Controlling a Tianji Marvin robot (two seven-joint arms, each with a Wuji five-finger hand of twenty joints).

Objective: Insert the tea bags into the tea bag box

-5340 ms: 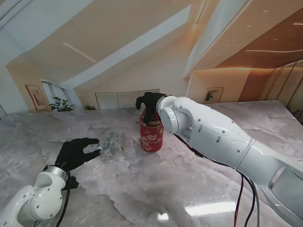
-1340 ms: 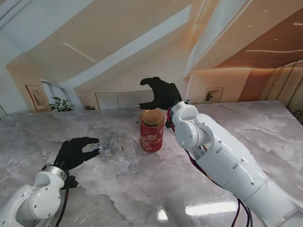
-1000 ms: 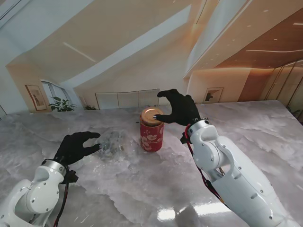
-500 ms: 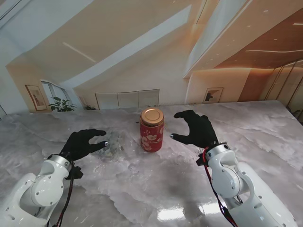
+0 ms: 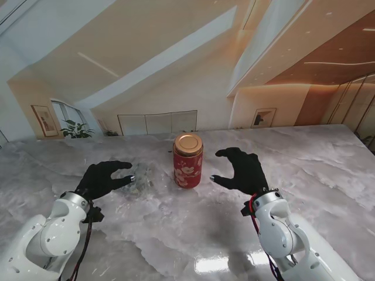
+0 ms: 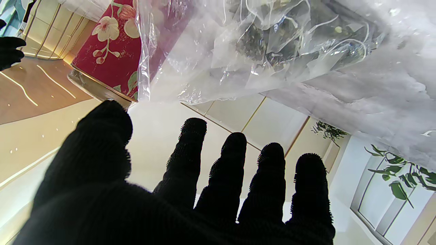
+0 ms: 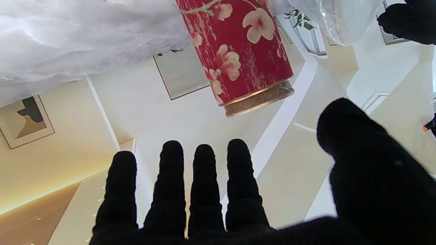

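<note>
We take the tin (image 5: 188,161) as our landmark: red, flowered, upright on the marble table (image 5: 176,234), its gold lid (image 5: 188,142) seated on top. That lid is the change. Five seconds ago our right hand (image 5: 240,170) was clamped over the tin's top; a second ago it had let go of the closed lid, and since then it has swung aside and back toward us. Now it floats just right of the tin, touching nothing, fingers spread and thumb apart, holding nothing. The right wrist view agrees: the tin (image 7: 238,51) stands clear beyond the fingers (image 7: 204,183).

Our left hand (image 5: 104,178) has crept a little nearer the tin over the same stretch. It lies to the tin's left, fingers stretched and loose, reaching toward the clear bag (image 5: 139,178) of tea bags, which sits just left of the tin. From the left wrist view the bag (image 6: 259,51) lies past the fingertips (image 6: 235,143), not gripped; whether a fingertip brushes the plastic we cannot tell.

We judge that the lid going on ends this round. The bag does not look empty, with dark sachets and strings (image 6: 289,44) showing through it. If those must go in, the lid has to come off again.
</note>
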